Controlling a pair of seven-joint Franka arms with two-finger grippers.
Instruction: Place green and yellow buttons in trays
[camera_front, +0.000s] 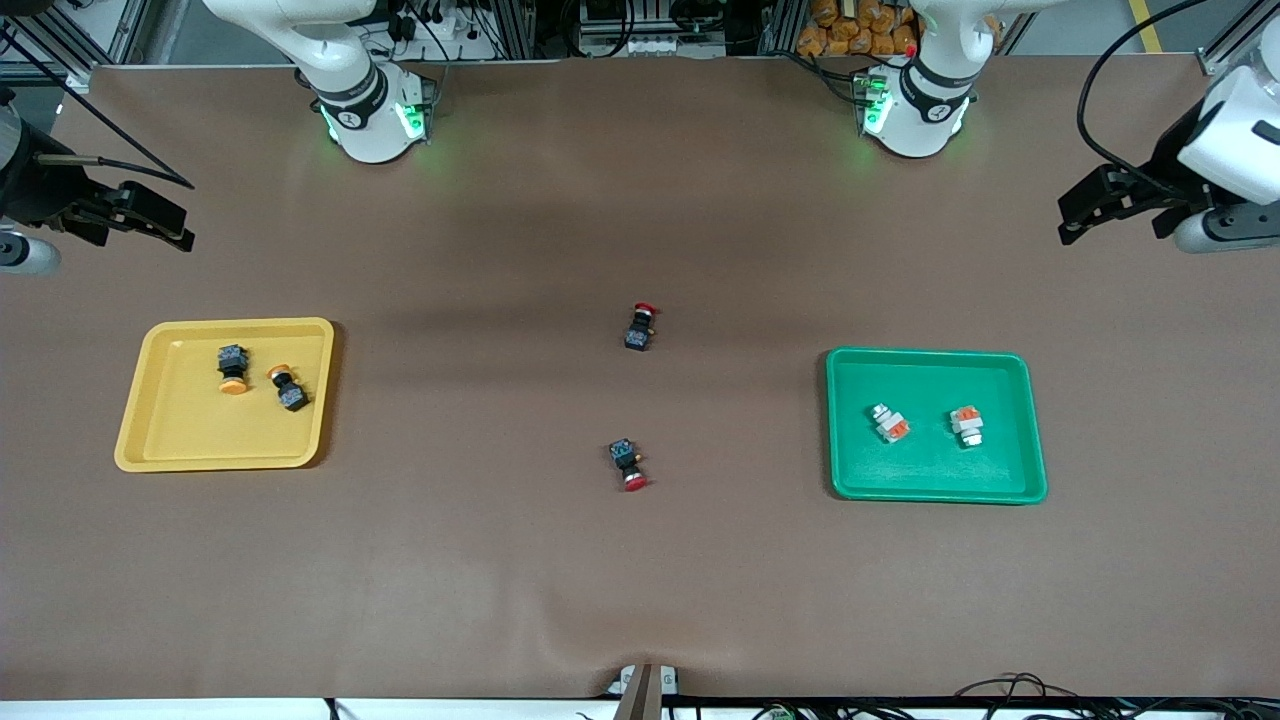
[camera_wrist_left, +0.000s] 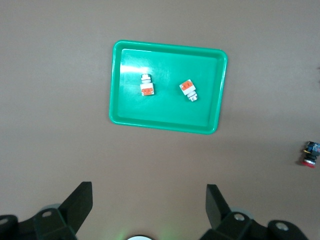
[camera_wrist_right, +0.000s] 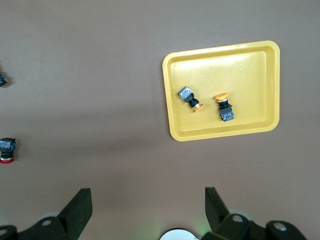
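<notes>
A wide brown mat (camera_front: 640, 560) covers the whole table, smooth but for a small pucker at the edge nearest the front camera. Along the top of the front view run aluminium framing, cables and a shelf of orange packets (camera_front: 855, 35).

Taking the yellow tray (camera_front: 150, 440) as the landmark: it sits toward the right arm's end of the table, and two yellow-capped pushbuttons (camera_front: 232, 368) lie inside it, close together but apart. Well away from it, toward the left arm's end, the green tray (camera_front: 1020, 480) holds two white-silver switch pieces (camera_front: 889, 423), also apart. Between the two trays, on bare mat, lie two red-capped pushbuttons (camera_front: 640, 326), one nearer the front camera than the other.

The right gripper (camera_front: 150, 222) hangs above the mat near the yellow tray, fingers spread wide and empty. The left gripper (camera_front: 1090, 208) waits likewise over the mat by the green tray, fingers wide, holding nothing.
</notes>
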